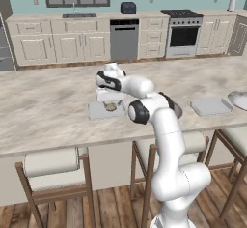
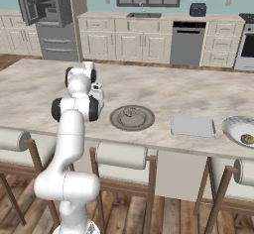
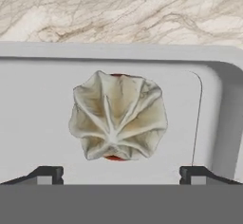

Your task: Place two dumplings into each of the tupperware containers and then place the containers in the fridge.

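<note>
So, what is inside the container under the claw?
One dumpling lies inside the container, with the open claw above it. From the left base view, the arm covers part of this container, but the hand view shows only one dumpling.

on the table [image 2: 163,87] sit a round plate [image 2: 132,117] with a dumpling [image 2: 130,112], an empty container [image 2: 193,127], and a bowl [image 2: 239,130]

No legible text, label, brand, number or sign on anything here.
</note>
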{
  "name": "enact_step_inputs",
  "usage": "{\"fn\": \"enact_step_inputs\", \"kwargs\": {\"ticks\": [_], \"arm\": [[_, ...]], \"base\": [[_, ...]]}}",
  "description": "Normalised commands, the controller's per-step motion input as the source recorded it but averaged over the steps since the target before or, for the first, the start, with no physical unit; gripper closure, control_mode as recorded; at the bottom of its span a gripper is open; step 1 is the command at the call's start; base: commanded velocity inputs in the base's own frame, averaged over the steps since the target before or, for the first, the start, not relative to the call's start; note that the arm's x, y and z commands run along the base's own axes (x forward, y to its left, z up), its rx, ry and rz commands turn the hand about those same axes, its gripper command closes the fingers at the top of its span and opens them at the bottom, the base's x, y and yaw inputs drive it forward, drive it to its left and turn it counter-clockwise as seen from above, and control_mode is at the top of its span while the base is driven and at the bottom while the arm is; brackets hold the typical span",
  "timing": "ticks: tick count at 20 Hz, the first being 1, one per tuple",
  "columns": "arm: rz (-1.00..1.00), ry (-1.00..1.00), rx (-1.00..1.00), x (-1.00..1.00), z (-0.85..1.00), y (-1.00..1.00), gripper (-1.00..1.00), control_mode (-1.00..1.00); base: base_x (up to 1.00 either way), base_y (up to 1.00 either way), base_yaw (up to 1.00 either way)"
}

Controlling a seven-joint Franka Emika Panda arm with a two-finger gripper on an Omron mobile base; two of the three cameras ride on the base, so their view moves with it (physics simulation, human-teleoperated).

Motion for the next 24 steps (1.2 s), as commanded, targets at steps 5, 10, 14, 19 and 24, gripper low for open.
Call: {"fn": "enact_step_inputs", "kwargs": {"ticks": [5, 10, 14, 19, 24], "arm": [[0.0, 0.0, 0.02, -0.53, 0.35, -0.77, -1.0, -1.0], [0.0, 0.0, 0.06, -0.64, 0.17, -1.0, -1.0, -1.0], [0.0, -0.02, 0.09, -0.65, -0.03, -1.0, -1.0, -1.0], [-0.03, -0.01, 0.08, -0.61, -0.2, -1.0, -1.0, -1.0], [-0.03, -0.1, 0.02, -0.18, -0.05, -0.82, -1.0, -1.0]], "base": [[0.0, 0.0, 0.0], [0.0, 0.0, 0.0], [0.0, 0.0, 0.0], [0.0, 0.0, 0.0], [0.0, 0.0, 0.0]]}}
